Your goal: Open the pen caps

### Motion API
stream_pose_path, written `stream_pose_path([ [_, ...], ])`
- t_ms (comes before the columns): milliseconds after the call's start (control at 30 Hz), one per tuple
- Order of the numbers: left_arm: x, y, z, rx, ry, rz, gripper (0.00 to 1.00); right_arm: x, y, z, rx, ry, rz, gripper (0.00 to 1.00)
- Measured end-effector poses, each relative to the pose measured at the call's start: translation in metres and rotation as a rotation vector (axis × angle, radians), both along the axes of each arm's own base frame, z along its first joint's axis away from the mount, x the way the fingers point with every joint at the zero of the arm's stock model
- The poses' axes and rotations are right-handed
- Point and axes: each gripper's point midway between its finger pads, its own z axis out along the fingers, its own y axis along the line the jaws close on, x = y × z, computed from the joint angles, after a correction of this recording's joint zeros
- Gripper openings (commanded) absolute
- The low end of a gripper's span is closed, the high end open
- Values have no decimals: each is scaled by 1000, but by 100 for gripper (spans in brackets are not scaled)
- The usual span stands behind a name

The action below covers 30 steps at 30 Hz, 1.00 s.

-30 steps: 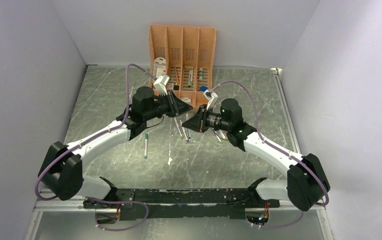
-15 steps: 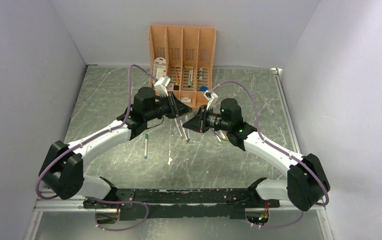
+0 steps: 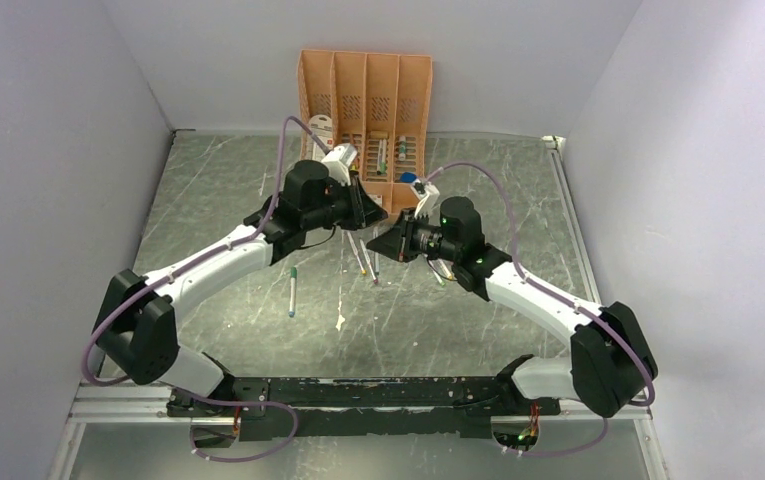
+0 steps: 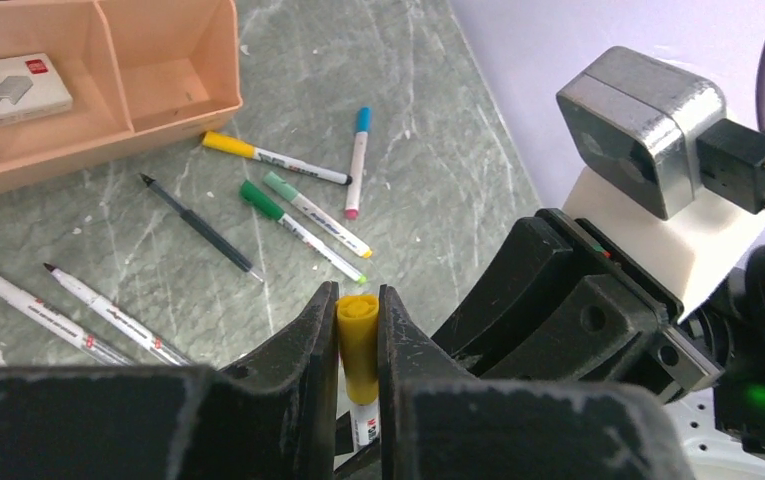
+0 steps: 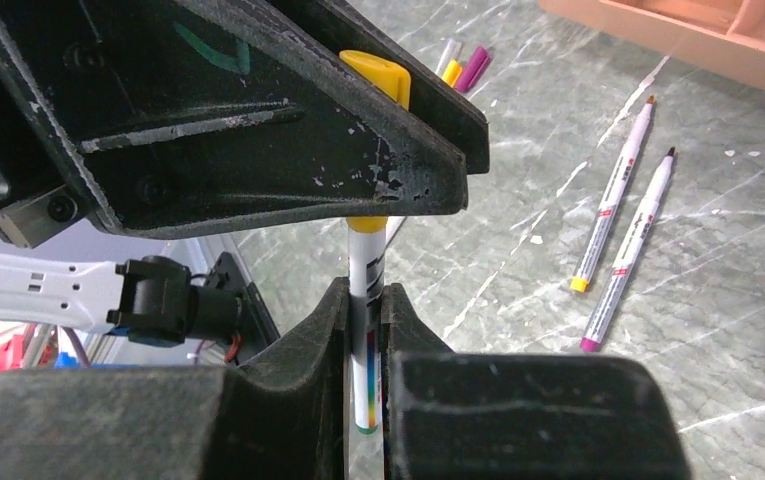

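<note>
Left jaws grip yellow cap (image 4: 358, 340); right jaws grip pen (image 5: 367, 262), above table (image 3: 438, 320)

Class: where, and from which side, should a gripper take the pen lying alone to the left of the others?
Grip the lone pen at mid-barrel, coming from straight above with the fingers across its width. It lies flat, with bare table along both long sides.

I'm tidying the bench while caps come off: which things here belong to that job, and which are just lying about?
Job: yellow plastic cap, clamped by left gripper; its white pen barrel, clamped by right gripper; waiting on the table, yellow-capped pen, blue-capped pen, dark-green-capped pen.
Lying about: peach plastic organiser; white card packet in it.
</note>
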Motion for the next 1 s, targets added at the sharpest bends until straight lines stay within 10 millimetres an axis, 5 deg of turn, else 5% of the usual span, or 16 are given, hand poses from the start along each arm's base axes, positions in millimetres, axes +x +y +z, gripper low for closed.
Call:
stream_pose_path([
  [133,6,1,-6,49,-10,25,9,-5,2,-11,-5,18,-17,0],
  [333,58,25,5,58,-89,185,9,-84,16,-69,-68,193,148,0],
  [500,83,39,15,54,-107,246,9,-102,6,-84,-86,244,139,0],
  [667,87,55,18,92,-100,269,9,-88,-2,-80,-169,210,70,0],
  [867,59,82,-5,183,-27,284,10,-24,-9,-54,-327,92,-82,0],
  [1000,36,97,-25,233,34,284,10,14,-19,-63,-453,71,-169,0],
])
